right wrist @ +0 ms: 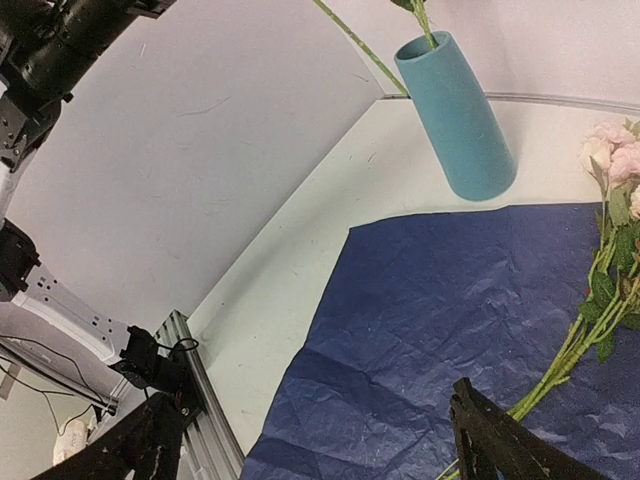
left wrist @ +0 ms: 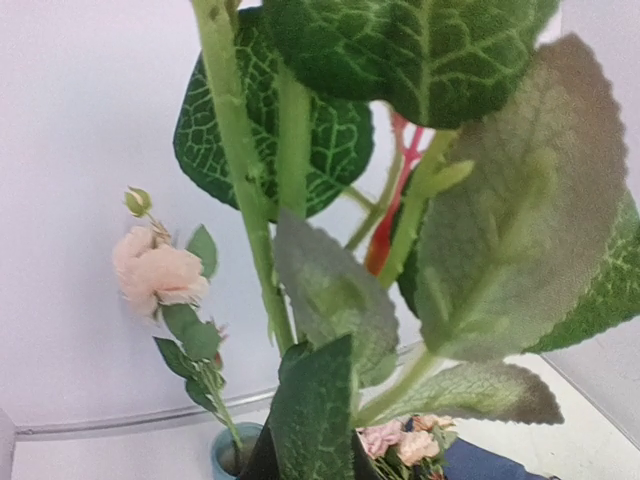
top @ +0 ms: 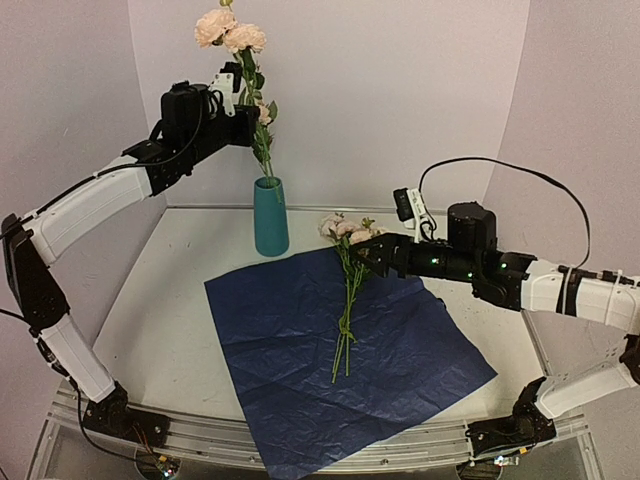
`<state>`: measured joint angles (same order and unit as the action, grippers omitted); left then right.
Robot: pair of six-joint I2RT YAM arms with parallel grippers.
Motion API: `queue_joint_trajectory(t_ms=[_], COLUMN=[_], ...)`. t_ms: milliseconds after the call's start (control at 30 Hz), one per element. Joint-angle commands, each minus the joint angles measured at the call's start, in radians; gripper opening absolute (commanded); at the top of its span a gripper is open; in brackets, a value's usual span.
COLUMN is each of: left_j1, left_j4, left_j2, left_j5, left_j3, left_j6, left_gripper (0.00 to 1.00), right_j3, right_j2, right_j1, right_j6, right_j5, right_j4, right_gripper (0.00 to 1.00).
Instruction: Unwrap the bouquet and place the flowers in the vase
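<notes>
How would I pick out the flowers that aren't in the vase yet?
Find the big dark-blue paper sheet. On its far half a small bunch of flowers lies flat. Unlike the tall stems standing in the teal vase, these lie down.

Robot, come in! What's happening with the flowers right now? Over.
Left gripper shut on tall flowers, stems down behind the vase's rim, not in it. Right gripper open, by loose flowers lying on the blue paper. Nothing blocking the vase. Over.
</notes>
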<state>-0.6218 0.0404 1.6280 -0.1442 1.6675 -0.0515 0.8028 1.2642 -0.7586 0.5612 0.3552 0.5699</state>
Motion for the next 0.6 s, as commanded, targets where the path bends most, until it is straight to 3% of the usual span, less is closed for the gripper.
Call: queue_joint_trajectory(t_ms=[0,333,567], left_j1=[-0.004,0.011,0.026], left_j4=[-0.075,-0.098,-0.107], left_j2=[0.065,0.168,0.195], left_j5=[-0.094,-0.173,-0.164], left_j3=[0.129,0.27,0.26], left_j6=[0.145,0.272,0.249], left_gripper=[0.0,0.0,0.0], right_j3=[-0.018,-0.028,-0.016], right_j2=[-0.061,-0.08,-0.079], right_j1=[-0.005,-0.005,-0.005], right_j6=[-0.033,-0.047,-0.058], right_j5=[-0.029,-0.047,-0.053], right_j4=[-0.007,-0.032,-0.05], right_gripper=[0.93,0.93,0.93])
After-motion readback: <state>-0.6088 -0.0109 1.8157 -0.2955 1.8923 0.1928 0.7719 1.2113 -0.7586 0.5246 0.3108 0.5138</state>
